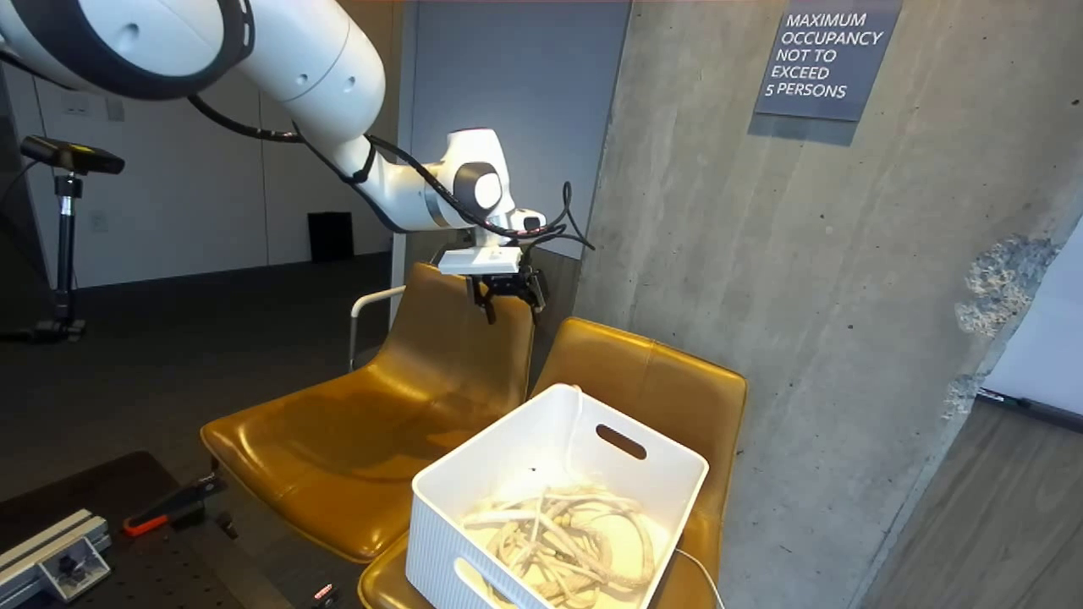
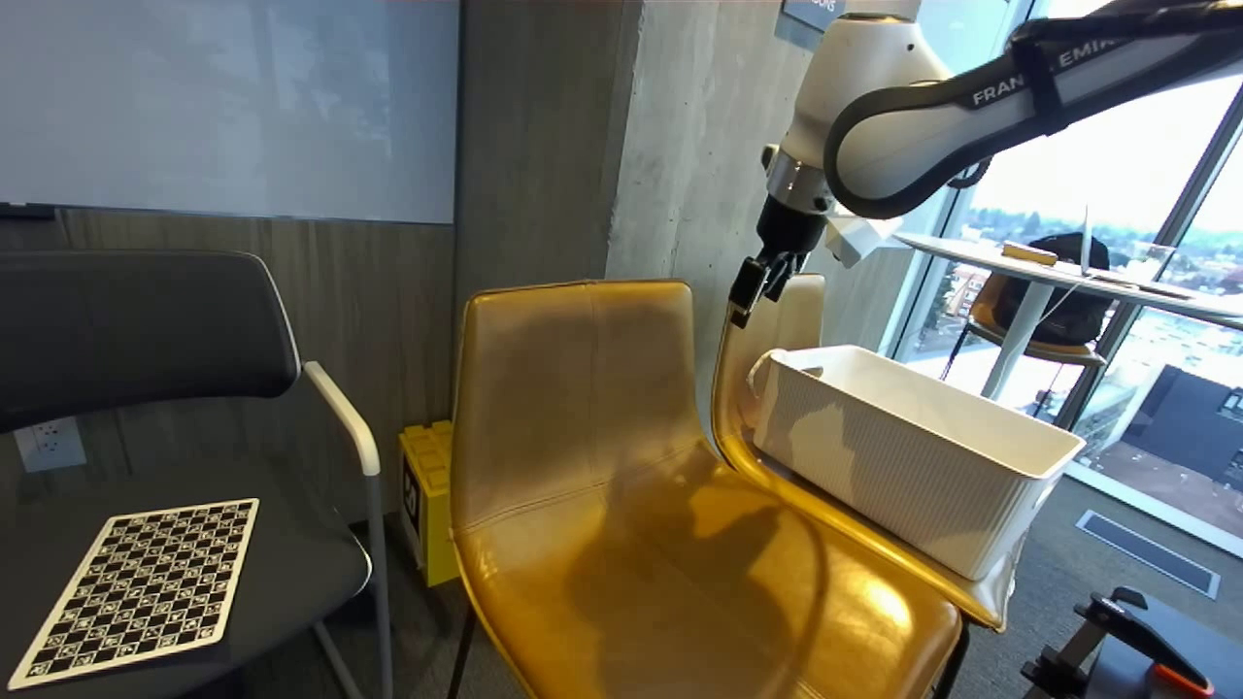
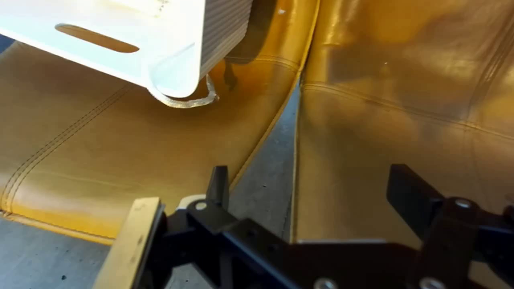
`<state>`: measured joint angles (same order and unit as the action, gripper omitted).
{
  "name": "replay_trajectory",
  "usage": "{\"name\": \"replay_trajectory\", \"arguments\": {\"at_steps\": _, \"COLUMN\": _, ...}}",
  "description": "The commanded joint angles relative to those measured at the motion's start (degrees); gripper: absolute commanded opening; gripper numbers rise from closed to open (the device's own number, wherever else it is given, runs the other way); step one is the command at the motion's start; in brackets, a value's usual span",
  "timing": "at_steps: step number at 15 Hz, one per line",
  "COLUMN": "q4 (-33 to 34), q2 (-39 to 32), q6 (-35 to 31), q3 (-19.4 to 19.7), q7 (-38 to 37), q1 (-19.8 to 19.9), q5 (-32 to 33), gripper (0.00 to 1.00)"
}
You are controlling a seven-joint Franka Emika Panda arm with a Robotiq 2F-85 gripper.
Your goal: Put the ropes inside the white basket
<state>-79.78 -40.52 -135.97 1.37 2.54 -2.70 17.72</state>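
Ribbed plastic basket (image 2: pixel 903 476), glossy chair (image 2: pixel 641 495), concrete wall (image 1: pixel 804 296)

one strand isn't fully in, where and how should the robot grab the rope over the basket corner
Likely the bowed part of the rope outside the white basket, from above: it curves off the corner, leaves a gap and lies uncovered.

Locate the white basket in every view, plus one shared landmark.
In an exterior view: the white basket, lower centre, cut by the bottom edge.
In an exterior view: the white basket, right of centre, just below mid-height.
In the wrist view: the white basket, upper left, cut by the top edge.
Shared landmark: the neighbouring brown chair, left of the basket in both exterior views, right of it in the wrist view.
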Motion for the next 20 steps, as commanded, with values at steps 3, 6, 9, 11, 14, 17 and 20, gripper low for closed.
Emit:
{"name": "replay_trajectory", "arguments": {"at_steps": 3, "q4": 17.9, "q2": -10.7, "q6": 7.9, "q3": 3.1, "q7": 2.9, "q1": 1.7, "q5": -1.1, "gripper": 1.00}}
{"name": "replay_trajectory", "arguments": {"at_steps": 6, "q4": 22.1, "q2": -14.3, "q6": 11.0, "q3": 3.6, "q7": 4.0, "q1": 2.6, "q5": -1.0, "gripper": 1.00}}
{"name": "replay_trajectory", "arguments": {"at_steps": 9, "q4": 25.6, "q2": -17.7, "q6": 12.9, "q3": 3.9, "q7": 4.7, "q1": 3.3, "q5": -1.1, "gripper": 1.00}}
{"name": "replay_trajectory", "arguments": {"at_steps": 11, "q4": 27.9, "q2": -19.4, "q6": 14.1, "q3": 4.1, "q7": 5.0, "q1": 3.8, "q5": -1.3, "gripper": 1.00}}
{"name": "replay_trajectory", "arguments": {"at_steps": 14, "q4": 31.3, "q2": -21.7, "q6": 15.4, "q3": 4.2, "q7": 5.4, "q1": 4.3, "q5": -1.5, "gripper": 1.00}}
{"name": "replay_trajectory", "arguments": {"at_steps": 17, "q4": 33.4, "q2": -23.3, "q6": 16.5, "q3": 4.2, "q7": 5.6, "q1": 4.0, "q5": -1.3, "gripper": 1.00}}
{"name": "replay_trajectory", "arguments": {"at_steps": 20, "q4": 35.0, "q2": -24.8, "q6": 17.3, "q3": 4.1, "q7": 5.5, "q1": 3.3, "q5": -1.2, "gripper": 1.00}}
